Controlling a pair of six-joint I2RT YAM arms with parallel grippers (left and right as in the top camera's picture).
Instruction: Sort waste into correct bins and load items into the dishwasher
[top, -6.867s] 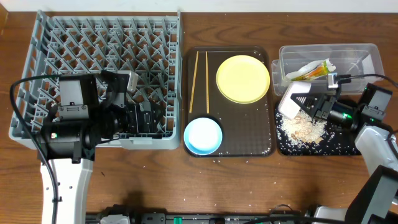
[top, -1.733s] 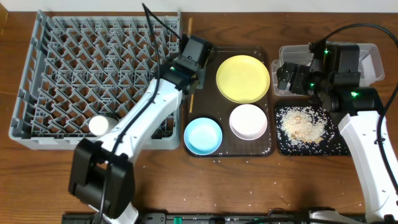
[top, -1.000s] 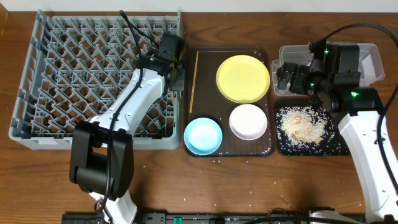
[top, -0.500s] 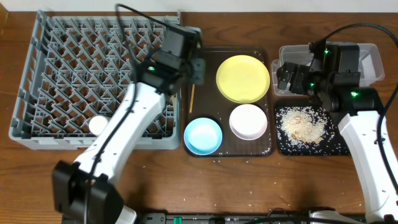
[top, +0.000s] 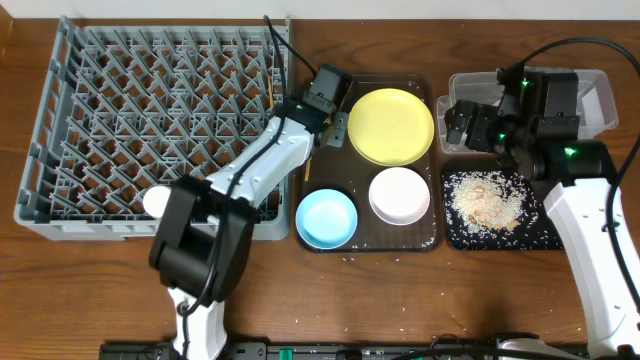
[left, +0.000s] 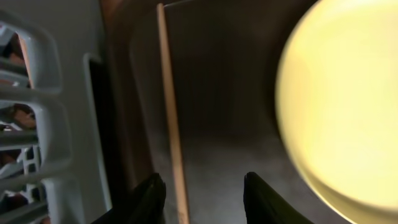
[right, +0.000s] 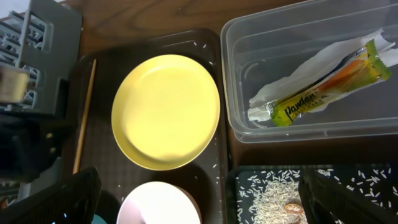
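My left gripper (left: 202, 190) hangs partly open low over the brown tray's left side, next to the grey dishwasher rack (top: 120, 60). One wooden chopstick (left: 169, 118) lies on the tray and runs between its fingers, nearer the left one. The yellow plate (top: 390, 126) is just to the right. A white bowl (top: 399, 195) and a light blue bowl (top: 326, 217) sit at the tray's front. A small white cup (top: 157, 201) lies in the rack. My right gripper (right: 205, 202) stands wide open and empty above the bins. The clear tub (right: 292, 127) holds the wrapper (right: 323, 93) and napkin (right: 292, 84); rice (top: 487, 205) lies in the black tray (top: 455, 236).
The brown serving tray (top: 420, 240) lies between the rack and the bins. Stray rice grains dot the tray. My left arm stretches diagonally across the rack's front right corner.
My left gripper has swung from the rack's right edge over to the tray's left side and its jaws have partly closed. The right arm has risen a little and its gripper has opened.
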